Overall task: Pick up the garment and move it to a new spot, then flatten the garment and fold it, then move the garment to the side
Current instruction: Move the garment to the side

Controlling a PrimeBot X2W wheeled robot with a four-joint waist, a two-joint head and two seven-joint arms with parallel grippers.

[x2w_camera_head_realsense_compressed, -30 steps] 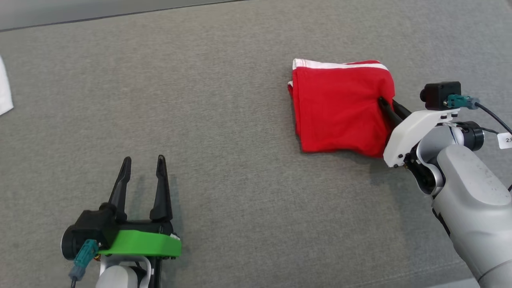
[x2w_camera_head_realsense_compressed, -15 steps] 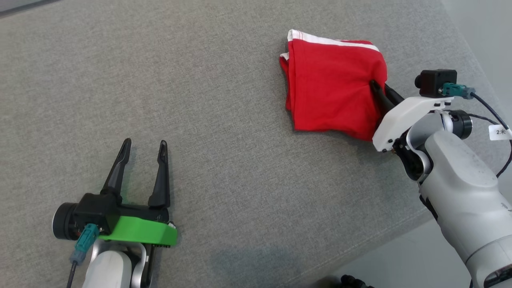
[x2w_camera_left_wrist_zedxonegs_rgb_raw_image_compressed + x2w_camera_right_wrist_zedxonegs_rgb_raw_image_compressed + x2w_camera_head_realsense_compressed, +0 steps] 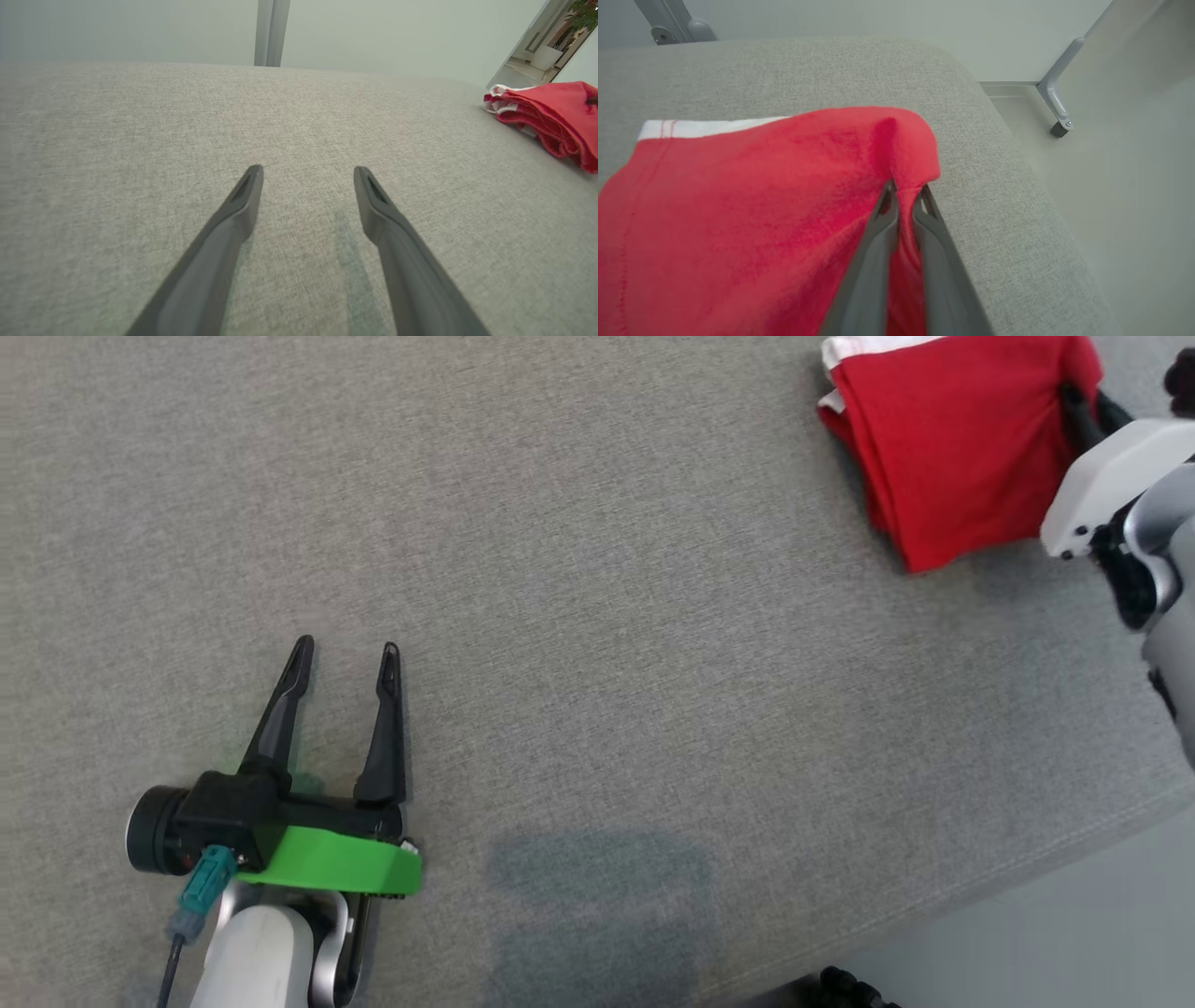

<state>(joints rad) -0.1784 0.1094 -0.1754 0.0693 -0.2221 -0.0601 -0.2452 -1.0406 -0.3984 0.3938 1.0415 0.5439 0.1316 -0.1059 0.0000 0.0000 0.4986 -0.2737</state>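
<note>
Garment (image 3: 952, 439) pinched by right end effector (image 3: 906, 190) | left end effector (image 3: 346, 647) spread, well apart

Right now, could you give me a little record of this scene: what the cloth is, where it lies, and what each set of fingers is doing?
Garment: folded red cloth garment with a white band
Resting on: grey woven fabric surface, near its right-hand corner
Right fingers: shut, pinching a raised fold at the garment's edge
Left fingers: spread open, empty, low over bare fabric, well apart from the garment
Stage: garment looks folded; moving it aside is under way, release is probably next
</note>
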